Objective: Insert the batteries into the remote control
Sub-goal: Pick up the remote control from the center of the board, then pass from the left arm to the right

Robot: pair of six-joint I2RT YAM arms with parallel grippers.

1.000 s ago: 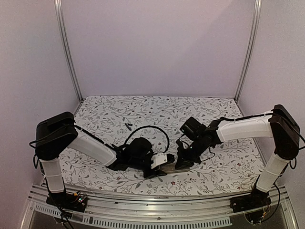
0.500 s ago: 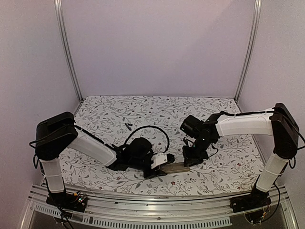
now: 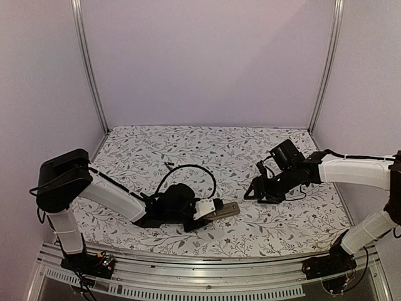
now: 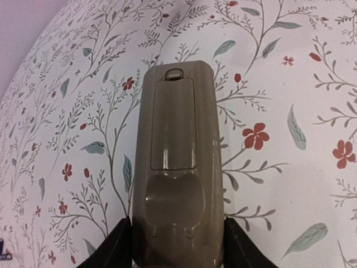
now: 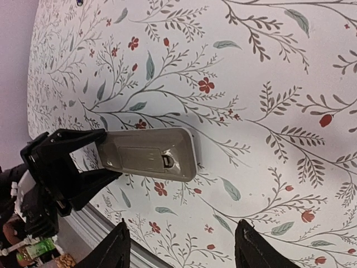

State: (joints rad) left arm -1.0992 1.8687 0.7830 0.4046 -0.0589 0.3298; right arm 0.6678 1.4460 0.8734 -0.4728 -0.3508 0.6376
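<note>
Near the front middle of the table, the remote sits in the left gripper. It lies back side up, and that back is smooth tan-grey plastic. It is a long thin bar with round corners. A thin white edge shows along its far end.

A flat cover shaped like a rectangle closes the battery space, with a small catch at the far end. What is inside is hidden. Below the cover there is a shallow round dip.

The black fingers of the left gripper squeeze the near end from both sides. I cannot tell if the free end touches the cloth.

The right gripper is well off to the right. Its jaws are wide apart with nothing between them.

The cloth on the table is white, with thin grey twigs, green leaves and small red flowers.
</note>
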